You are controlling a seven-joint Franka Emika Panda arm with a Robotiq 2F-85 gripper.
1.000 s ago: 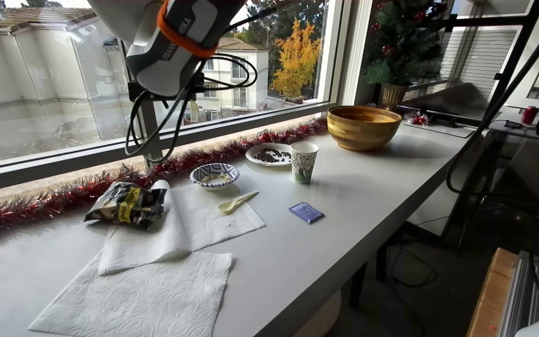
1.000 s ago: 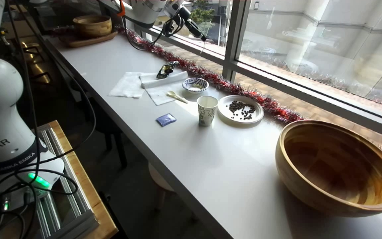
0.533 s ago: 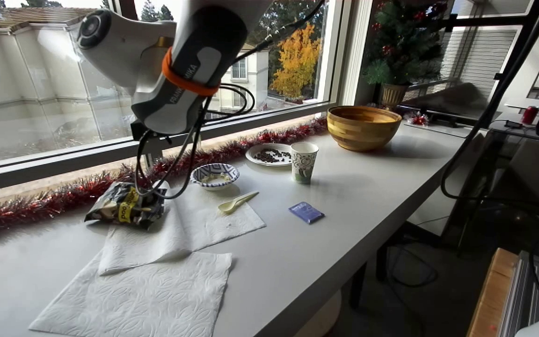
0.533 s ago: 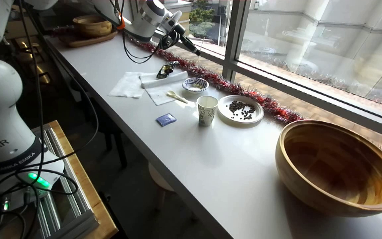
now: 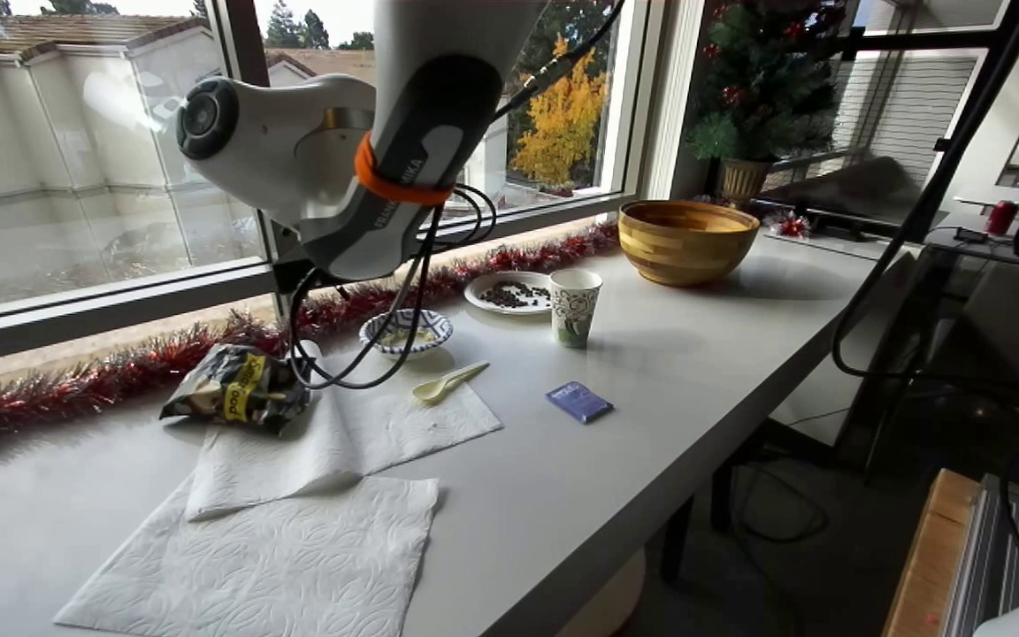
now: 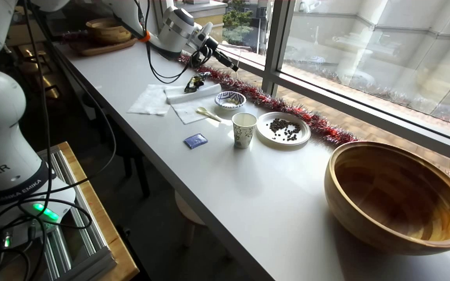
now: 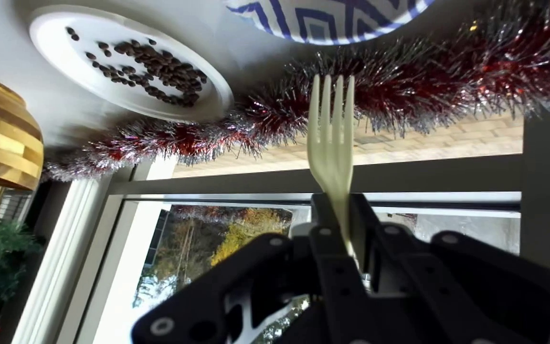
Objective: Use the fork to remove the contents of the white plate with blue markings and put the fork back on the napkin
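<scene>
My gripper [image 7: 340, 205] is shut on the pale cream fork [image 7: 331, 143]; its tines point away from the fingertips. In an exterior view the gripper [image 6: 235, 69] is above the tinsel by the window, higher than the plate and apart from it. The white plate with blue markings [image 5: 440, 327] stands on the table, pale bits inside; it also shows in an exterior view [image 6: 231, 95] and at the wrist view's top edge [image 7: 325, 21]. Two overlapping white paper sheets, one flat [image 5: 288, 566] and one folded [image 5: 394, 433], lie beside it; I cannot tell which is the napkin.
A cream spoon [image 5: 432, 392] lies on the folded sheet, beside a dark snack bag [image 5: 249, 389]. A paper cup [image 5: 575, 310], a plate with dark beans [image 6: 305, 136], a purple packet [image 5: 580, 401] and a wooden bowl [image 5: 686, 248] stand around. Tinsel [image 7: 428, 86] runs along the window.
The arm and gripper have come down from higher up by the window toward the table and the plate, with the fork still held. The things on the table have not moved.
</scene>
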